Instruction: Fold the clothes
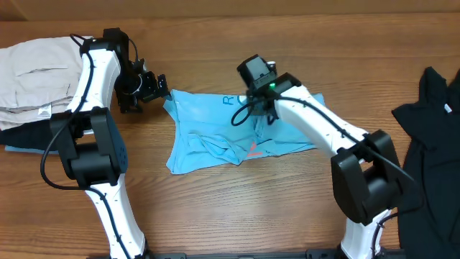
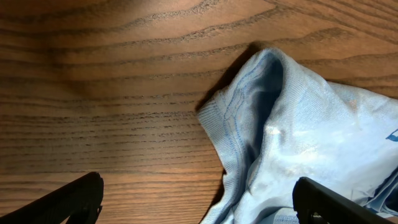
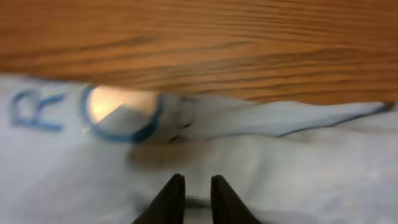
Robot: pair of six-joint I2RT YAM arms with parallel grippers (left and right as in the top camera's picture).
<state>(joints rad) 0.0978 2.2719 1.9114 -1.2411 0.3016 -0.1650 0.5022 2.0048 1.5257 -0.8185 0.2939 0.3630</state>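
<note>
The light blue T-shirt (image 1: 215, 133) lies crumpled in the middle of the wooden table, with lettering and a red mark showing. My left gripper (image 1: 154, 90) is open at the shirt's upper left corner. In the left wrist view its fingers (image 2: 196, 186) straddle a ribbed hem of the shirt (image 2: 298, 124). My right gripper (image 1: 260, 108) is just above the shirt's upper middle. In the blurred right wrist view its fingers (image 3: 198, 180) are nearly together, with pale cloth (image 3: 280, 162) between them, just below the letters.
A folded beige garment (image 1: 32, 79) lies at the far left on top of a dark one (image 1: 29, 133). A plain black garment (image 1: 431, 144) is spread at the right edge. Bare wood (image 1: 237, 208) lies in front of the shirt.
</note>
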